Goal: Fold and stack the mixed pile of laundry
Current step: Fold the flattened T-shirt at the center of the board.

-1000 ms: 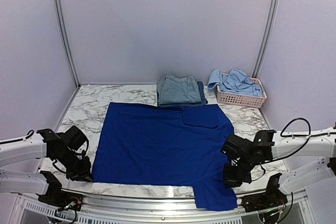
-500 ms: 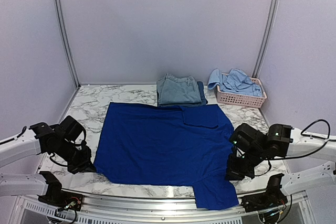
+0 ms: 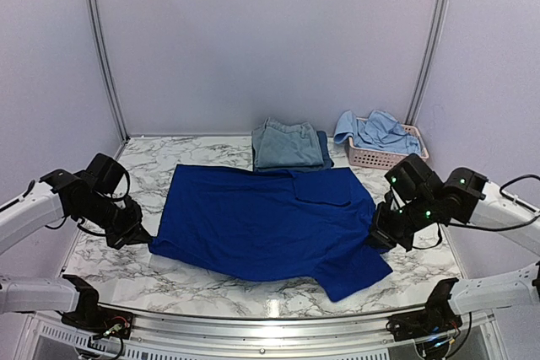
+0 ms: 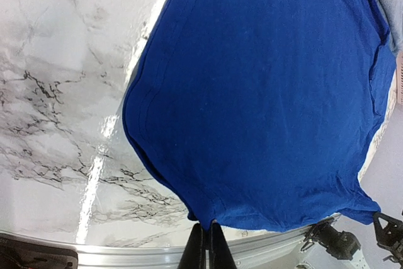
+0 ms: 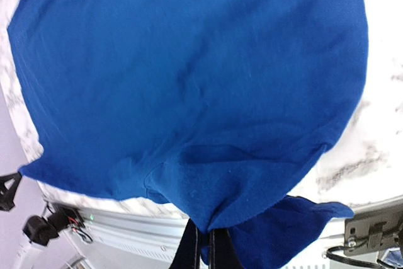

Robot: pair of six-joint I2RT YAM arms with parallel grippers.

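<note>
**Ana:** Where does the royal-blue T-shirt [image 3: 266,221] sit relative to the left gripper [image 3: 143,236]?

**Ben:** It is spread across the middle of the marble table [image 3: 152,271], and its near-left corner runs straight into that gripper's tips. In the left wrist view the two fingers are pressed together with the hem caught between them. The rest of the cloth fans out away from them.

**Ana:** And the right gripper [image 3: 377,238]?

**Ben:** It is clamped on the shirt's right side, at the near-right part. Its wrist view shows the fingers tight together with a bunch of blue fabric gathered at the tips. A sleeve flap droops just beside them, toward the near edge of the table.

**Ana:** So both grippers grip the same garment?

**Ben:** Yes, one at each near corner, with the shirt stretched between them. The near hem looks raised a little off the marble, while the far part lies flat.

**Ana:** What about the other laundry?

**Ben:** The folded denim [image 3: 285,144] lies at the back of the table, just beyond the shirt's far edge, on top of a navy piece [image 3: 324,149] that shows at its right. The light-blue shirt [image 3: 380,131] is heaped in the pink basket [image 3: 388,158] at the far right, with part of it hanging over the basket's left rim. Both arms are well apart from these.
</note>
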